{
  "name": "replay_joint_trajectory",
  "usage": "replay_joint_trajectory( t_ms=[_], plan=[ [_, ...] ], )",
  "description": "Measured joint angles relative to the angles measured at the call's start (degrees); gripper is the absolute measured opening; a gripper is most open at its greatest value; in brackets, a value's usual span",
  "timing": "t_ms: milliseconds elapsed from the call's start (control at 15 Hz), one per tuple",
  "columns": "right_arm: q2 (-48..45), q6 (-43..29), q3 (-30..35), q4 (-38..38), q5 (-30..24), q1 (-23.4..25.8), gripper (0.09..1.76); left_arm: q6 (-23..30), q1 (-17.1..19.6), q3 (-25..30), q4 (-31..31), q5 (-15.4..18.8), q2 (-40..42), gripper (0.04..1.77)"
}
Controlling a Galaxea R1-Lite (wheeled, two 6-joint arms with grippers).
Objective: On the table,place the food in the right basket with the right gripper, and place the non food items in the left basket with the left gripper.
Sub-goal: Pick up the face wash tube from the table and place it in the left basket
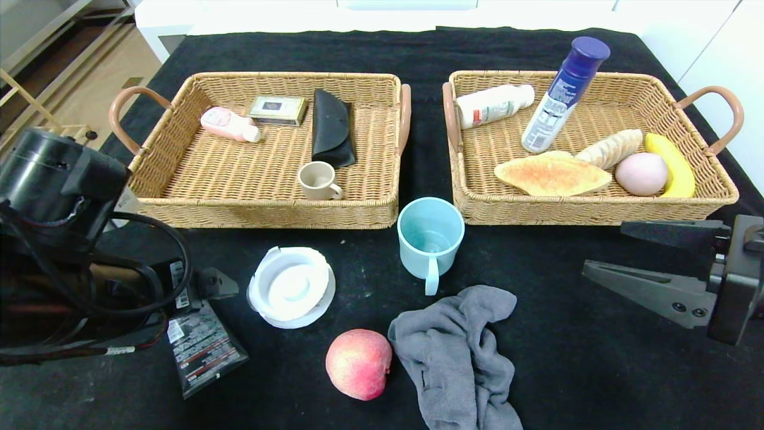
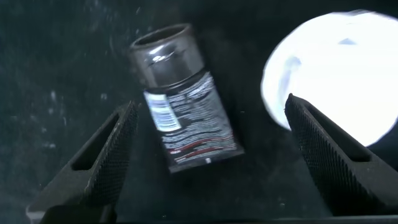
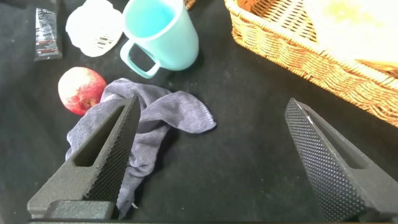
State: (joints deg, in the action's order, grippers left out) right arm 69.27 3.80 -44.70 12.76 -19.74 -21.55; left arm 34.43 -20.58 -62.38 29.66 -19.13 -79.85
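Hovering low over the near-left part of the table (image 1: 573, 358), left gripper (image 2: 205, 134) spread wide, holding nothing, fingers straddling a black tube (image 2: 183, 102) lying flat on the cloth. Judged as the pending non-food pick. Tube's long axis running roughly between the fingers, somewhat skewed, cap end pointing away from the wrist; probably a small wrist turn wanted so the jaws close across the narrow width. In the head view, same black tube (image 1: 200, 346) just near-right of the arm's bulk, with a white round lid (image 1: 291, 286) just beside it on the far-right side, close enough to be nudged on closing. Left basket (image 1: 179, 203) beyond, farther from the robot, already carrying a small beige cup, a black pouch, a small box and a pink bottle.

Waiting at the right edge, right gripper (image 1: 615, 248) likewise spread wide and empty, above bare cloth just near of the right basket (image 1: 597, 212). Peach (image 1: 359, 363), the one food item left on the table, lying well to the left and nearer the robot than that gripper, touching or nearly touching the grey cloth (image 1: 459, 352); reaching it means crossing over that cloth. Light blue mug (image 1: 430, 236) standing upright between the baskets' near edges. Roughly midway between the two arms, the peach, yet assigned to the right one.
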Motion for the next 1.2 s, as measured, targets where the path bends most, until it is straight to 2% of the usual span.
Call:
replay_joint_trajectory(
  t_ms=[267,533,733,1067,1200],
  plan=[
    [0.7,0.0,0.0,0.1,0.1,0.2,1.70,1.9,1.8,1.7,1.5,1.0,-0.4,1.72],
    [1.4,0.0,0.1,0.2,0.1,0.3,1.71,1.4,4.7,3.4,0.5,6.7,-0.8,1.72],
    [1.6,0.0,0.1,0.2,0.2,0.3,1.71,0.0,5.7,4.7,-4.1,7.2,-0.9,1.72],
    [1.7,0.1,0.1,0.2,0.1,0.3,1.71,-0.1,6.3,6.8,-5.1,7.3,-2.1,1.72],
    [1.8,0.1,0.1,0.2,0.1,0.3,1.71,-0.2,6.8,7.9,-7.9,7.8,-2.5,1.72]
  ],
)
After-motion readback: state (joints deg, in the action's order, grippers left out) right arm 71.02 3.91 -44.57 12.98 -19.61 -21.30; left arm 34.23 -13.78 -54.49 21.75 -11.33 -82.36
